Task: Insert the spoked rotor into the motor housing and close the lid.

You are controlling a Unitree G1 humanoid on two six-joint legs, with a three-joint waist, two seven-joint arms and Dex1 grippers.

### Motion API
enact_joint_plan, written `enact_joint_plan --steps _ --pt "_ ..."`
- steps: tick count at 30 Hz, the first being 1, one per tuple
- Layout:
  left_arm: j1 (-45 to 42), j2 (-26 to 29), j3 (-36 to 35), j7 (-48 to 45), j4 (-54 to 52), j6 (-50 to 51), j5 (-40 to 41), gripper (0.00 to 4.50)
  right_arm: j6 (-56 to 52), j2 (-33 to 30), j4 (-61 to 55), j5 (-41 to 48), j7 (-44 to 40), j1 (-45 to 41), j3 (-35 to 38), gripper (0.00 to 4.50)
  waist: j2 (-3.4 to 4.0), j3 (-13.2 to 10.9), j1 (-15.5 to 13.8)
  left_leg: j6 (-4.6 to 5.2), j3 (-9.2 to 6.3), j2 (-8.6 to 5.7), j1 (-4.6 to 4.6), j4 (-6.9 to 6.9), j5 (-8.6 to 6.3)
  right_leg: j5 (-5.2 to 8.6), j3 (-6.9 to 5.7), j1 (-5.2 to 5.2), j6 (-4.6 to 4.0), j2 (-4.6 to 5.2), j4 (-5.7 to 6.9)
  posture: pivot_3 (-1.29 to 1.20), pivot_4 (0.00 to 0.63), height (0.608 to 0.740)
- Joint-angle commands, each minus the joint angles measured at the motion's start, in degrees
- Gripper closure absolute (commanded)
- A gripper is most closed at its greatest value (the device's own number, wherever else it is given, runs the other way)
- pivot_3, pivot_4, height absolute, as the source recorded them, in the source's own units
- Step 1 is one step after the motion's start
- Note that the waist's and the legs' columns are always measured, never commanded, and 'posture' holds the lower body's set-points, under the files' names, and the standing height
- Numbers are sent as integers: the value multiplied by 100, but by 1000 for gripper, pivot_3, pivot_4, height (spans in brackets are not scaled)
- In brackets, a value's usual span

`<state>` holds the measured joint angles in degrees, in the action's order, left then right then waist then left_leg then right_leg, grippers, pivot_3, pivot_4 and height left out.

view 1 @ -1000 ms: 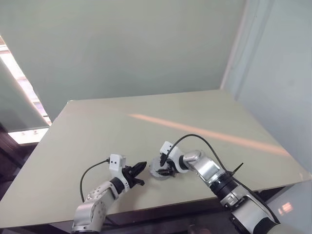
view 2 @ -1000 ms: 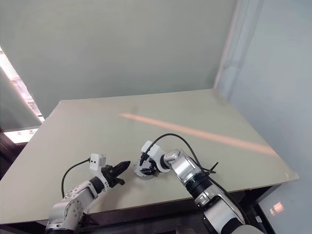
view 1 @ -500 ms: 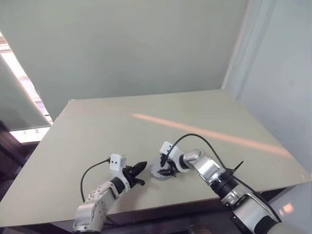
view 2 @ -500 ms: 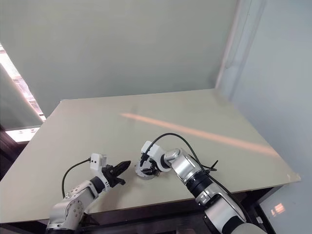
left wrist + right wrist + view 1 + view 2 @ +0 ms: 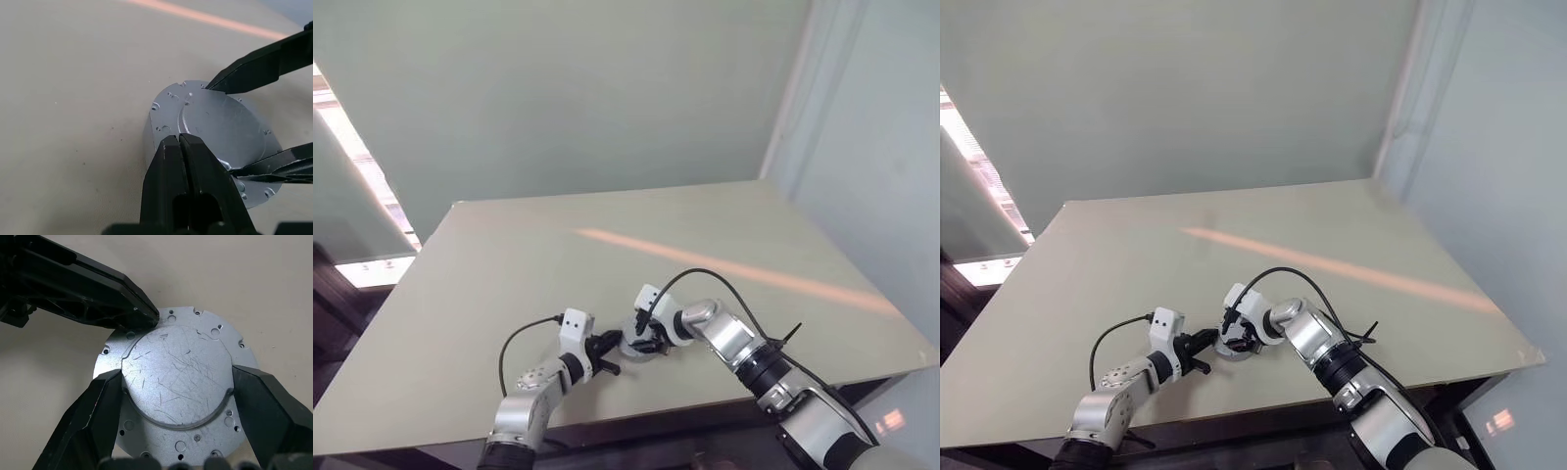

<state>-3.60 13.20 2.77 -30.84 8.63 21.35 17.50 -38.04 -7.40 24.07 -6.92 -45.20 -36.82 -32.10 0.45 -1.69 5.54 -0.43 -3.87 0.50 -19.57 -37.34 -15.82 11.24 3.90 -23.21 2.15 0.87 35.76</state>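
Observation:
The motor housing (image 5: 176, 367) is a silvery round metal piece on the table, showing a flat scratched face and a flange with small holes. My right gripper (image 5: 176, 374) is shut on it, one black finger (image 5: 254, 66) against each side of the raised round middle. My left gripper (image 5: 179, 139) is shut with nothing in it, and its tips touch the flange's rim on the side away from the right arm. From the head, the left gripper (image 5: 610, 343) and right gripper (image 5: 648, 343) meet at the housing (image 5: 634, 346) near the table's front. The spoked rotor is out of view, and the lid is on the housing.
The pale table (image 5: 509, 264) reaches back to a plain wall, and an orange streak of light (image 5: 724, 266) crosses it. Its front edge lies close below both arms. A black cable (image 5: 715, 279) loops over the right wrist.
My left arm has swung right and down, bringing its shut tips from a gap beside the housing up to its rim. The right gripper and the housing have stayed put.

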Motion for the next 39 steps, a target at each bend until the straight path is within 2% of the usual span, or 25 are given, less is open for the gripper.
enact_joint_plan --steps 1,3,4,6,12,17,22,31,39 --pt "-48 17 106 -11 144 32 -165 4500 -233 -158 378 -218 94 269 -159 1258 2 4 -3 0 0 0 0 0 0 0 0 0 0 0 0 0 0 740" --pt "-77 -11 146 -30 163 33 -181 4500 -188 -171 348 -229 99 261 -157 1258 4 6 -6 0 -1 0 0 -1 0 0 0 1 0 1 0 0 0 740" --pt "-89 -23 166 -42 171 37 -192 4500 -180 -178 333 -231 91 255 -157 520 4 6 -6 0 -1 -1 0 -2 0 0 -1 1 0 1 0 0 0 740" --pt "-99 -38 190 -60 186 37 -215 4500 -193 -195 311 -226 56 244 -175 27 4 7 -6 0 -1 -2 0 -2 0 0 -1 2 0 2 0 0 0 740" --pt "-129 -44 246 -102 271 13 -277 4500 -251 -186 205 -95 -12 232 -32 27 4 7 -11 0 -2 -2 0 1 0 0 -1 1 1 2 -1 0 0 740" --pt "-173 -54 284 -116 354 -17 -318 4500 -532 -86 -42 292 -47 237 502 27 4 7 -15 0 -2 -4 -1 -1 0 1 -1 1 1 4 -2 0 0 740" --pt "-220 -77 320 -145 424 -46 -366 4500 -1163 208 -311 1313 18 171 1816 27 2 2 -31 0 -5 -6 -8 -3 0 1 -1 -3 1 4 -2 0 0 740" --pt "-247 -92 323 -227 471 -55 -448 4500 -2386 571 731 2599 1163 -242 4213 27 7 -4 -97 1 -3 -6 -36 -1 1 0 0 -19 1 4 -2 0 0 740" --pt "-220 -75 336 -254 450 -21 -473 4500 -2406 447 1683 3128 1676 -464 5246 27 16 -9 -100 3 -2 -9 -50 1 1 0 1 -26 1 3 -8 0 0 740"
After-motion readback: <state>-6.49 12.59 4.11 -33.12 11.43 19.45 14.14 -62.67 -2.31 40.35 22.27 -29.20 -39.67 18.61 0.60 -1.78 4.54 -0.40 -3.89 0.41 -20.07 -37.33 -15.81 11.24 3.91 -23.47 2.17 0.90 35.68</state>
